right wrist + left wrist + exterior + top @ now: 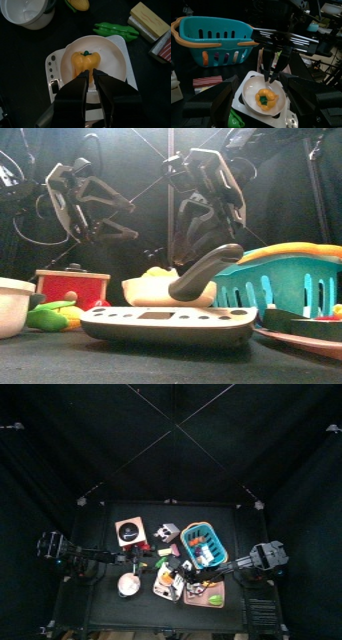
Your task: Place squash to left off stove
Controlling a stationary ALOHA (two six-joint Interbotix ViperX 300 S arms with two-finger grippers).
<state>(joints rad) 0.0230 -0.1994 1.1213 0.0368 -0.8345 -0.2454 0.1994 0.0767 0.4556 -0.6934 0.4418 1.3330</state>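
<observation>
The stove (pixel 130 532) is seen at the bench's left rear, the left gripper (pixel 131 555) idle just in front of it, its jaws wide open. On the white dish (pixel 120 60) mid-bench lies the squash (pixel 85 61), approached by the right gripper (pixel 89 75), nearly closed, empty. Opening wider for the grasp is judged next.

I'm working in a lab test pen: black curtains (pixel 80 444) hang on every side of a small black table (pixel 100 599), with overhead poles (pixel 174 424) crossing above. Toy kitchen props crowd the table, among them a teal basket (pixel 211 37) and a stove (pixel 128 531). Past the curtains, my left wrist view catches cluttered room equipment (pixel 328 10).
</observation>
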